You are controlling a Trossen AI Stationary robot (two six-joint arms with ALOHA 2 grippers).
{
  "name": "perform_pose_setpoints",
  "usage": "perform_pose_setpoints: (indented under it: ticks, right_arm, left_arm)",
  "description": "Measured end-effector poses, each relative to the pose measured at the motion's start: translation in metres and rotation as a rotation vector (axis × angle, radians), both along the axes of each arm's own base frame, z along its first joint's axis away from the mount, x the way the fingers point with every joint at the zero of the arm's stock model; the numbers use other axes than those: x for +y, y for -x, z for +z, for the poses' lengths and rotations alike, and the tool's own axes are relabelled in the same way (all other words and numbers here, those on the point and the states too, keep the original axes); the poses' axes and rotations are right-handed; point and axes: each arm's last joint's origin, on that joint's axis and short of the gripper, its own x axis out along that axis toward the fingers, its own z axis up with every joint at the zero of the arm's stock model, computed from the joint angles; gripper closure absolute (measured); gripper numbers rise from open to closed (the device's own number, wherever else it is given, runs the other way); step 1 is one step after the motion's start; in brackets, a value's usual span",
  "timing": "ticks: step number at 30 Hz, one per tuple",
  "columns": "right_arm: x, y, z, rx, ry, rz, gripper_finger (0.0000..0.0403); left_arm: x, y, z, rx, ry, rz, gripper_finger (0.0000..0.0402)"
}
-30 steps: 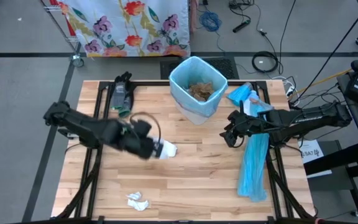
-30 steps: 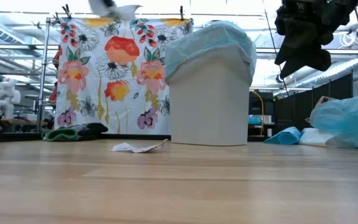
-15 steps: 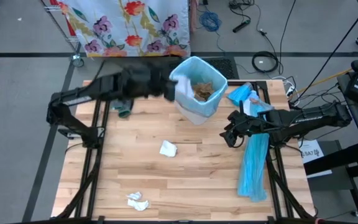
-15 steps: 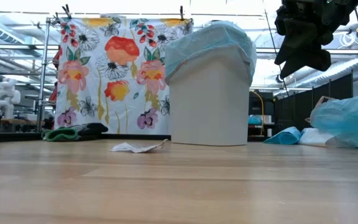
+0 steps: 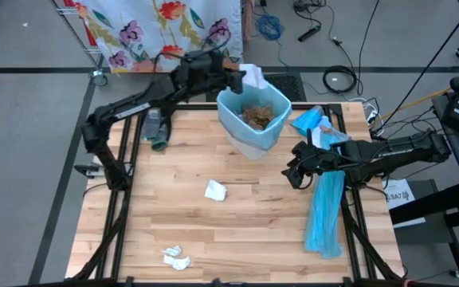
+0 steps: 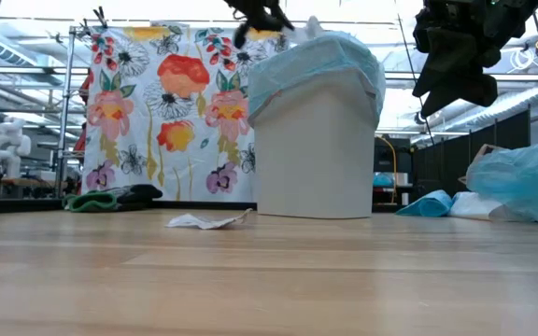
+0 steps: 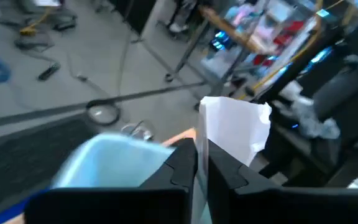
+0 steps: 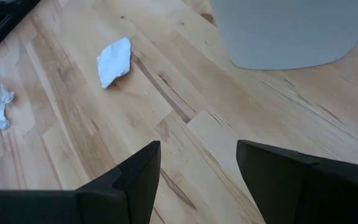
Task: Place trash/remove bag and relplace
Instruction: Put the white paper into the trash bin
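A flowered cloth (image 5: pixel 166 32) is hanging on a rack behind the counter (image 5: pixel 253 223), its red and purple blooms showing plainly in the low view. A long light-blue plastic strip (image 5: pixel 323 211) is lying down the counter's right side. A dark green and black bundle (image 5: pixel 154 127) is sitting near the far left corner. Cables (image 5: pixel 339 77) are coiling across the grey floor beyond.

My left arm reaches out over the table's far edge, its left gripper (image 5: pixel 241 77) held high with fingers (image 7: pixel 182 167) nearly together. My right arm waits low, right gripper (image 5: pixel 292 174) half open.
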Motion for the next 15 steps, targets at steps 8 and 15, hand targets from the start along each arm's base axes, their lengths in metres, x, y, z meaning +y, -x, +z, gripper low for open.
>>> perform_pose_setpoints:
  ticks: [8,15]
  right_arm:
    - [0.000,0.000,0.000,0.000,0.000,0.000,0.0200]
    - [0.000,0.000,0.000,0.000,0.000,0.000,0.0200]
  left_arm:
    - [0.020,-0.023,-0.022,-0.020,-0.011,-0.124,0.0303]
    - [0.025,-0.022,-0.024,-0.022,-0.001,-0.127,0.0245]
